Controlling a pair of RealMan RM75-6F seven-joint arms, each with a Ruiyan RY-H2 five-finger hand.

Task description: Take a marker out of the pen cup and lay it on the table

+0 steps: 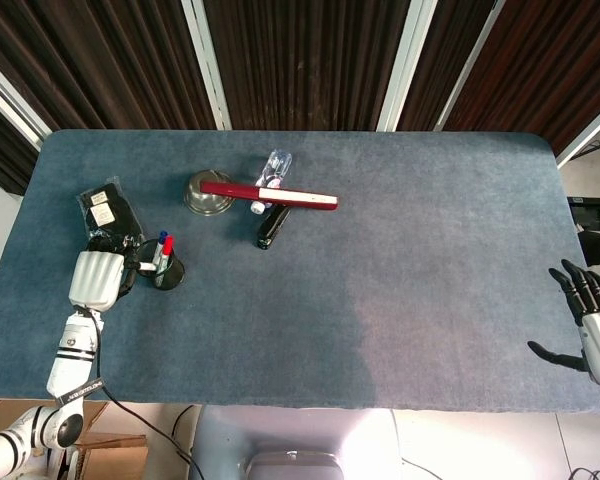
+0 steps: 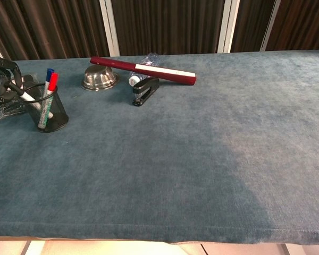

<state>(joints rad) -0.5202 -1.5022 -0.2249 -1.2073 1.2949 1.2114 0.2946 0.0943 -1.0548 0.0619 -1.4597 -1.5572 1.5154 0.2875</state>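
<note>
A black mesh pen cup (image 1: pixel 168 272) (image 2: pixel 51 113) stands near the table's left edge. A red-capped marker (image 2: pixel 52 82) and a blue-capped marker (image 2: pixel 49 73) stick up out of it. A third, white-bodied marker (image 2: pixel 25 97) leans out over the cup's left rim. My left hand (image 1: pixel 97 278) (image 2: pixel 2 79) is just left of the cup and pinches that marker's upper end with its fingertips. My right hand (image 1: pixel 592 322) hangs beyond the table's right edge with its fingers spread, holding nothing.
Behind the cup lies a black packaged item (image 1: pixel 108 214) (image 2: pixel 5 109). Further back sit a steel bowl (image 1: pixel 206 193) (image 2: pixel 99 78), a long dark-red box (image 1: pixel 270 195) (image 2: pixel 149 70), a black stapler (image 1: pixel 272 226) (image 2: pixel 143 91) and a plastic bottle (image 1: pixel 276 165).
</note>
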